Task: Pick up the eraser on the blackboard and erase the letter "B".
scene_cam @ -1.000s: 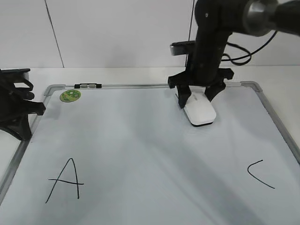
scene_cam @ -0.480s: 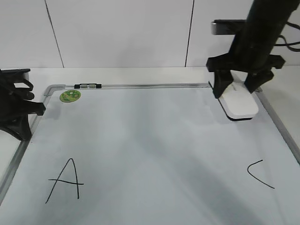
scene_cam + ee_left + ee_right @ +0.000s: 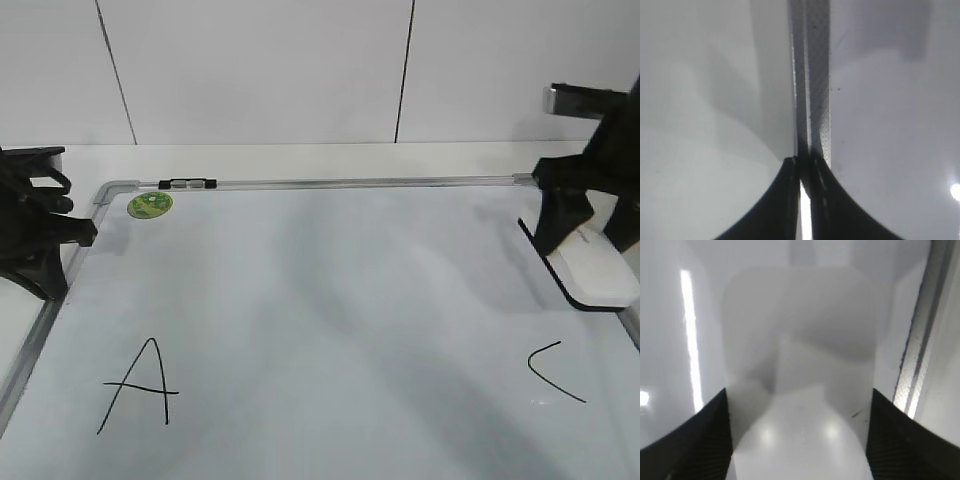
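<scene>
Already no B shows between A (image 3: 140, 385) and C (image 3: 555, 372); the right gripper (image 3: 590, 235) pinches the eraser (image 3: 597, 272) by the board (image 3: 320, 300) edge, the left gripper (image 3: 801, 185) pressed together.

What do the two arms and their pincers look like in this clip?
Both are matte black. The right pincer has two angular, wedge-shaped black fingers under a grey camera bar at its wrist. The left pincer is a chunky black bracket at the board's left edge; its wrist view shows smooth curved black fingertips. No markings show; a black cable loops beside the right arm.
</scene>
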Controlling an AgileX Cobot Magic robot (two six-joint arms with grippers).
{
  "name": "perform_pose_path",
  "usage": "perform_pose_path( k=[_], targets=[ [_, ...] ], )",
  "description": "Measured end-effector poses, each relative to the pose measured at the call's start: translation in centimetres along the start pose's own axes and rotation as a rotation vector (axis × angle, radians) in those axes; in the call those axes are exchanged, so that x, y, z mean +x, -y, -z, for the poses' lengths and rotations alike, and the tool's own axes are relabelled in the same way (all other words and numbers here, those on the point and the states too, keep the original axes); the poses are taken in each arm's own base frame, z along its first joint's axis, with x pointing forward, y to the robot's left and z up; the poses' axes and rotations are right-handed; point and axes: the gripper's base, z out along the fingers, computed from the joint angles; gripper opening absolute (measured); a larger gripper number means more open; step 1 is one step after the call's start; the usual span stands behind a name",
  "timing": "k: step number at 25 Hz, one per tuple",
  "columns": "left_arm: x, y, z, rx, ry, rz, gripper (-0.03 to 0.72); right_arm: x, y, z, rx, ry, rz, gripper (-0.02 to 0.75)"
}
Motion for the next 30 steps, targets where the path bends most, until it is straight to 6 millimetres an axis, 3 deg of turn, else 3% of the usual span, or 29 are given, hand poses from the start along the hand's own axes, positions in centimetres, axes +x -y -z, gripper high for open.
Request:
perform_pose_path(
  k=[5,10,15,30],
  targets=[
    [0.0,0.0,0.0,0.000,0.000,0.000,0.018,0.7,2.2,-0.9,0.014,-0.021,-0.032,0.535],
    [0.0,0.1,0.0,0.006,0.000,0.005,0.018,0.3,2.4,-1.0,0.030,0.018,-0.024,0.535],
    [0.0,0.1,0.0,0.010,0.000,0.008,0.018,-0.3,2.8,-2.6,0.041,-0.004,-0.022,0.535],
    [0.0,0.1,0.0,0.011,0.000,0.009,0.018,-0.7,3.5,-3.6,0.095,-0.008,-0.020,0.535]
  ],
)
